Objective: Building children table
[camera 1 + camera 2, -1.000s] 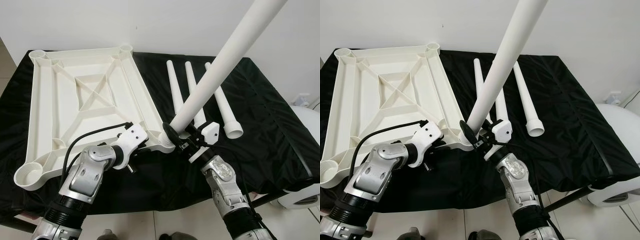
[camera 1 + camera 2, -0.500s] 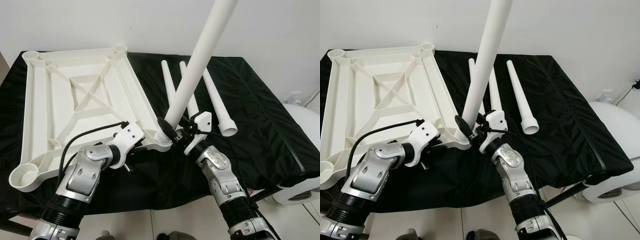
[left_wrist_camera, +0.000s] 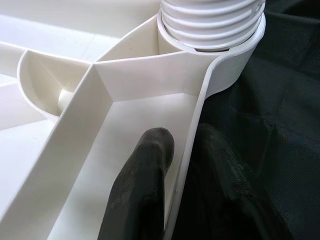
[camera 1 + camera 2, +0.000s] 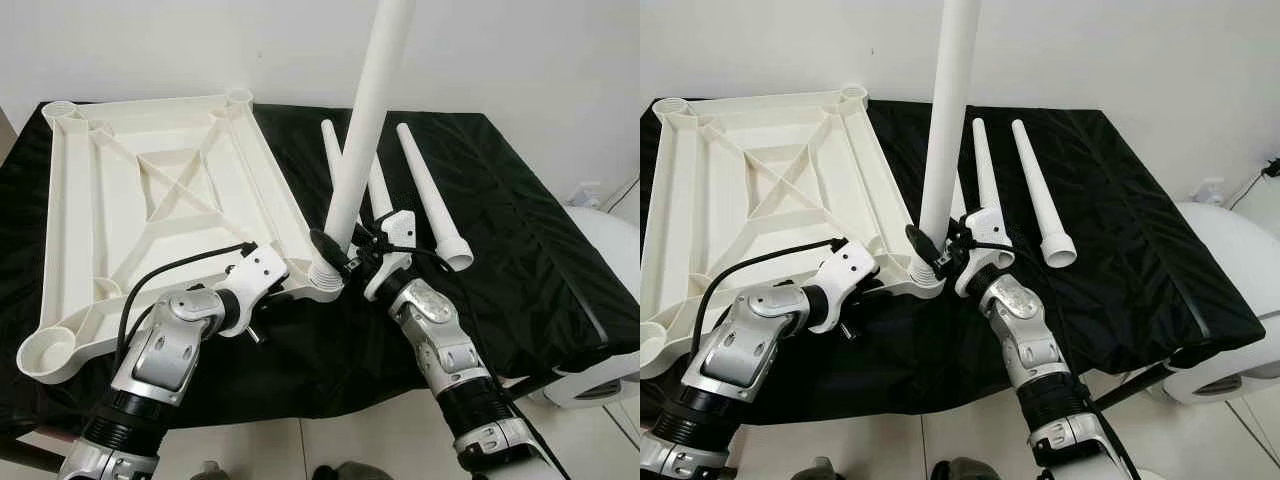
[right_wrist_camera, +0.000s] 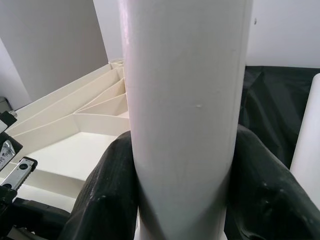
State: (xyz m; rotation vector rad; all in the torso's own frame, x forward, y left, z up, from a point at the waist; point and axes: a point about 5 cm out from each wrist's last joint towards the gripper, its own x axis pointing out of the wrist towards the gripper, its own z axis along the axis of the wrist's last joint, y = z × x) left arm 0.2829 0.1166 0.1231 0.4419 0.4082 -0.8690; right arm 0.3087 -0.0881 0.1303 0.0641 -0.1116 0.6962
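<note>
On the black-draped counter (image 4: 520,230) the upturned white tabletop (image 4: 150,210) lies at ten o'clock. At its near corner socket (image 3: 212,60) a table leg (image 4: 368,120) stands nearly upright, grasped by the right pincer (image 4: 335,258). The left pincer (image 3: 185,165) clamps the tabletop's rim. Spare legs (image 4: 432,195) lie toward one o'clock.

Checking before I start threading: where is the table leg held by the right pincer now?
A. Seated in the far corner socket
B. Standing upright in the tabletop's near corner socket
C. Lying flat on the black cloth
B: the table leg stands upright, right pincer clamped around it, threaded end in the tabletop's near corner socket.
</note>
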